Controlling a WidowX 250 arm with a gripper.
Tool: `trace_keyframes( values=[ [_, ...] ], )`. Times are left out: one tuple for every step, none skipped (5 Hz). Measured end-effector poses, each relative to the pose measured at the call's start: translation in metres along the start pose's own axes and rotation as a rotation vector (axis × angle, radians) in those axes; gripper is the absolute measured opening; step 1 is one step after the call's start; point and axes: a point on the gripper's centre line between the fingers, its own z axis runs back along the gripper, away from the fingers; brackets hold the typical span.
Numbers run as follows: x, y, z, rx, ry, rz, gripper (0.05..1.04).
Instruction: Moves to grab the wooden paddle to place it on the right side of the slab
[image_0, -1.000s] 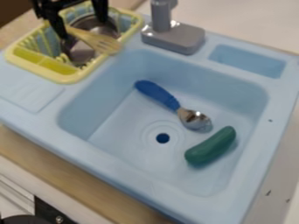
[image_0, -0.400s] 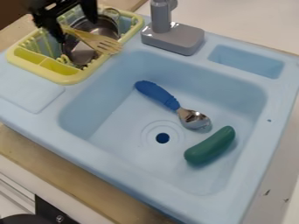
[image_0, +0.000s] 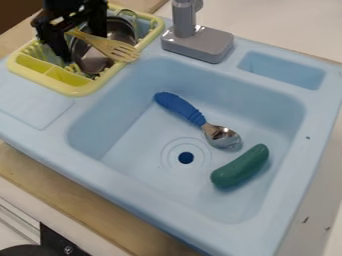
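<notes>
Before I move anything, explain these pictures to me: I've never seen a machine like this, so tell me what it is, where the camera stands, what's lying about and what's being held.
The black machine at the upper left is a robot arm. Its two-fingered hand, the gripper, hangs over a yellow dish rack. All the pictures come from one fixed camera, looking down at a slant.

In the rack are metal dishes and a wooden paddle with fork-like slots. The fingers stand apart on either side of its handle, so it does not look gripped, though I can't tell whether they touch it.

The light blue sink holds a blue-handled spoon and a green, cucumber-like toy. Behind the basin stands a grey faucet.
</notes>
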Motion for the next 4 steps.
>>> trace_keyframes(
  values=[
    [-0.001, -0.002, -0.008, 0.023, 0.004, 0.002, 0.951],
    [-0.002, 0.001, -0.010, 0.009, 0.010, 0.000, 0.704],
    [-0.004, 0.005, -0.006, -0.006, 0.008, -0.015, 0.446],
    [-0.005, 0.003, 0.003, -0.036, 0.011, -0.034, 0.221]
  ],
)
